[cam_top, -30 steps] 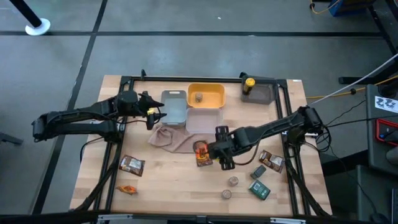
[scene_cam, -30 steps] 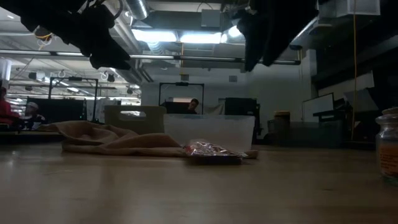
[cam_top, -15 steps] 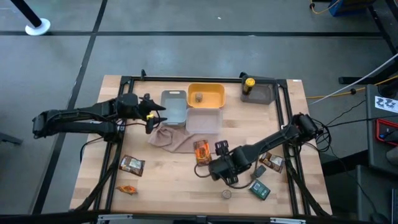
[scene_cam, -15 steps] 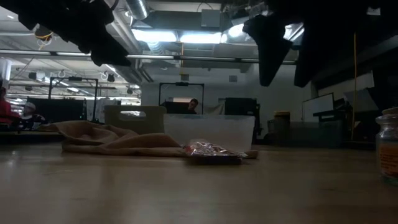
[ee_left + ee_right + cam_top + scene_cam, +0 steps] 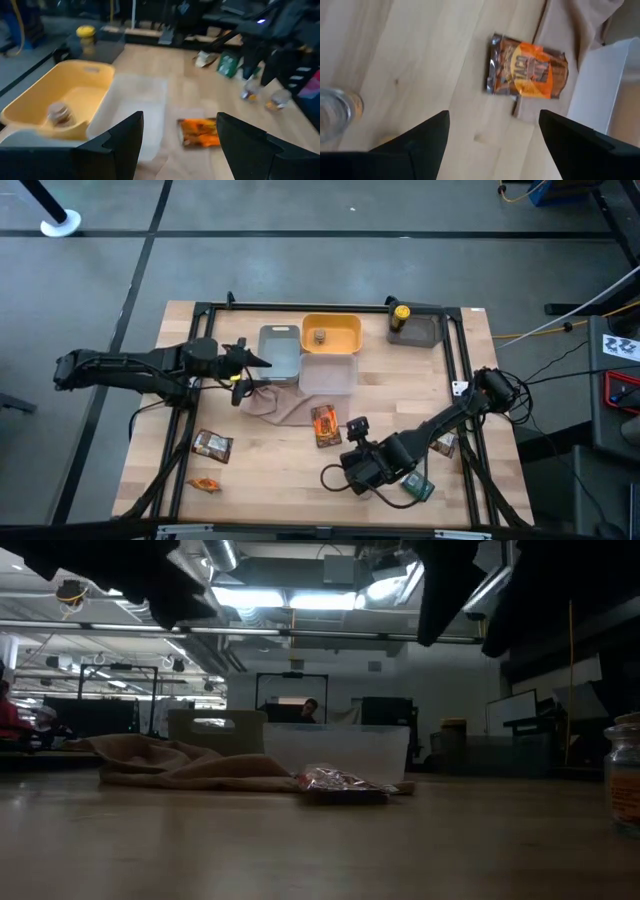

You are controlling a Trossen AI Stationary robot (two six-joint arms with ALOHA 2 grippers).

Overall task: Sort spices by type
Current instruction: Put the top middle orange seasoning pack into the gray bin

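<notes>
Packet [image 5: 324,424], orange and brown, lies flat mid-table beside the cloth [image 5: 281,405]; its long axis runs toward the clear tray [image 5: 327,374]. You can't read its label. Your right end effector [image 5: 357,471] hovers wide nearby; your left end effector [image 5: 243,367], also wide, hangs by the grey tray [image 5: 281,352].

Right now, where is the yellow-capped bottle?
In the high view the yellow-capped bottle stands at the table's far right, in the grey tray, right of the yellow tray.
</notes>
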